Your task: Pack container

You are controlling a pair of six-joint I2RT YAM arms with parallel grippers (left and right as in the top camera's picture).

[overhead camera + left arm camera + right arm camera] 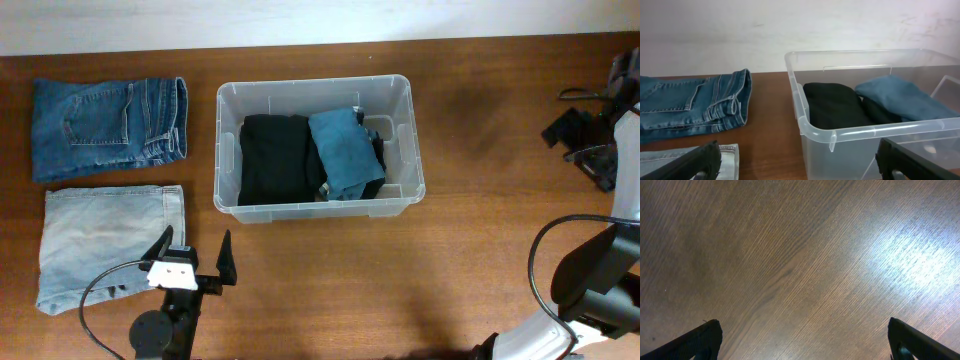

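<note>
The clear plastic container (226, 150) stands at the table's middle. It holds a folded black garment (275, 158) and a folded blue garment (343, 150). Folded dark blue jeans (105, 125) lie at the far left, and folded light blue jeans (105, 240) lie in front of them. My left gripper (192, 262) is open and empty, in front of the container's front left corner and beside the light jeans. In the left wrist view its fingers (800, 167) frame the container's corner (840, 132), with the black garment (832, 105) and blue garment (900, 95) inside. My right gripper (585, 140) is open and empty at the far right.
The left wrist view shows the dark jeans (690, 102) at the left, the edge of the light jeans (670, 155) at the bottom left, and a pale wall behind. The right wrist view shows its fingers (805, 340) over bare wooden table (800, 255).
</note>
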